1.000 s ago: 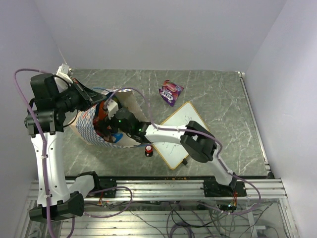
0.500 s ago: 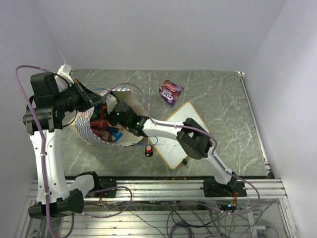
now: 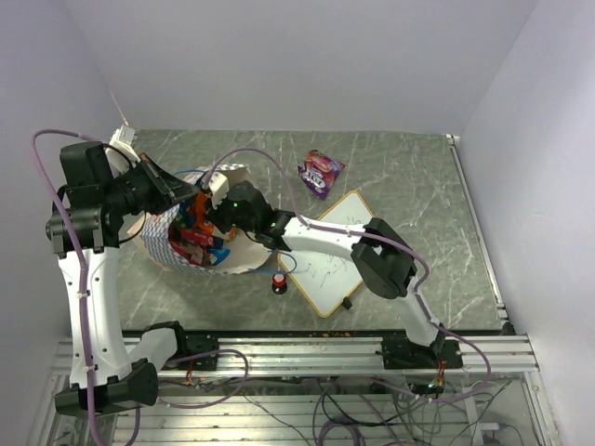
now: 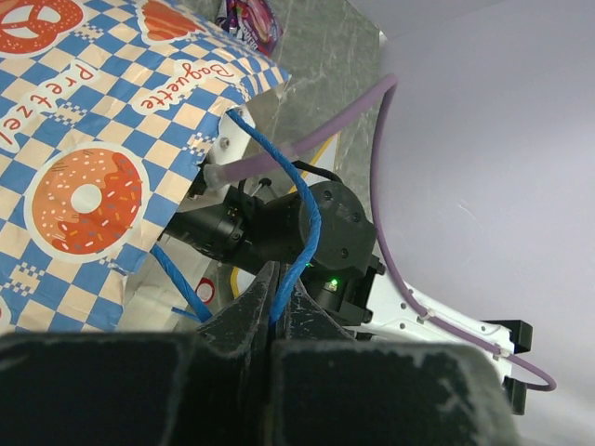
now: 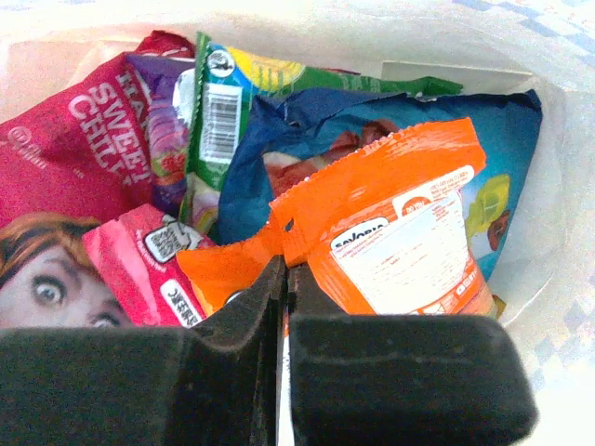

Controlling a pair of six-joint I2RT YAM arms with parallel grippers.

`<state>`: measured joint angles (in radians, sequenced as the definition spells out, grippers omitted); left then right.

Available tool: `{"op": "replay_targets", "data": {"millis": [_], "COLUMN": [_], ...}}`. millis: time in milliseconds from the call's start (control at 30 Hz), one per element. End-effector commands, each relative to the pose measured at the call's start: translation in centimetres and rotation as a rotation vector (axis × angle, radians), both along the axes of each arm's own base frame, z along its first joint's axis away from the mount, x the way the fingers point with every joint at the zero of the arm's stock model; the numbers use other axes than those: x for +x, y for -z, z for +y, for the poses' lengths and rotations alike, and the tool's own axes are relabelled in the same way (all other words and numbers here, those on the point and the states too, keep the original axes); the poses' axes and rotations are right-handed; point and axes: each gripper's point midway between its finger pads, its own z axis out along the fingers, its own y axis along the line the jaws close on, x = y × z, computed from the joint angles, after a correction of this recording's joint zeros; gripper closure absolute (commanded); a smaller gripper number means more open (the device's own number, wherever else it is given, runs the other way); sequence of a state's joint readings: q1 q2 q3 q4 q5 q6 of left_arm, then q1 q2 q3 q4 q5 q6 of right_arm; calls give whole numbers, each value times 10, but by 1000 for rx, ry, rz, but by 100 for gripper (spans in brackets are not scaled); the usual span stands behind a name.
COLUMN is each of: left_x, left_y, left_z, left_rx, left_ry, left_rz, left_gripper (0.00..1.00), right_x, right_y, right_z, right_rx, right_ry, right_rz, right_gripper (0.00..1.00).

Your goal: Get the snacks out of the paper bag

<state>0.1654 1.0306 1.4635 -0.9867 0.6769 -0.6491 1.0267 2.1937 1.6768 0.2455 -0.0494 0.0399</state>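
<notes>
My left jaws are closed on the blue cord handle (image 4: pixel 310 223) of the paper bag (image 3: pixel 177 243). The cord rises from between them and curves over to the rim of the bag. The bag is at the left side of the bench (image 3: pixel 409 186), with its mouth turned to the right. Its checkered side, with doughnut and pretzel prints, fills the left part of my left wrist view.

My right arm reaches across into the mouth of the bag. My right jaws are closed inside it. The crimped edge of an orange packet (image 5: pixel 390 232) goes in between their tips, so they pinch this packet at its left corner. Behind the orange packet there is a blue packet (image 5: pixel 372 130). To the left of the blue one are a green packet (image 5: pixel 218 111) and a red-pink packet (image 5: pixel 65 139). A small pink packet (image 5: pixel 149 251) lies just beside my right jaws. All these snacks are inside the bag, against its pale inner wall.

One purple-pink packet (image 3: pixel 321 173) lies outside on the bench, well apart from the bag and near the far corner of the whiteboard (image 3: pixel 356 212). A small red-topped knob (image 3: pixel 279 279) stands just beside the left edge of the whiteboard, near the mouth of the bag.
</notes>
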Motion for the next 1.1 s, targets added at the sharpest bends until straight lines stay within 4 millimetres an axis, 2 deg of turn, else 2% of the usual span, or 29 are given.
{"op": "replay_targets", "data": {"millis": [0, 267, 333, 500, 733, 933, 1067], "left_x": [-3, 10, 12, 16, 17, 23, 24], "left_y": [-13, -11, -13, -10, -16, -3, -2], "left_z": [-7, -5, -6, -5, 0, 5, 5], "left_rx": [-36, -64, -77, -62, -23, -8, -19], "left_ry": [19, -11, -9, 1, -12, -35, -38], "left_rz": [-44, -45, -54, -50, -42, 27, 35], "left_gripper": [93, 93, 93, 93, 93, 93, 93], "right_x": [-15, -38, -47, -58, -73, -94, -102], "right_y": [-56, -83, -105, -129, -151, -159, -176], "right_z": [2, -4, -11, -23, -38, -54, -69], "right_rx": [112, 155, 195, 246, 306, 336, 370], "right_ry": [-86, -170, -189, -205, -238, -277, -266], "right_rz": [-34, -18, -21, -22, 24, 67, 68], "right_gripper": [100, 100, 100, 100, 100, 100, 100]}}
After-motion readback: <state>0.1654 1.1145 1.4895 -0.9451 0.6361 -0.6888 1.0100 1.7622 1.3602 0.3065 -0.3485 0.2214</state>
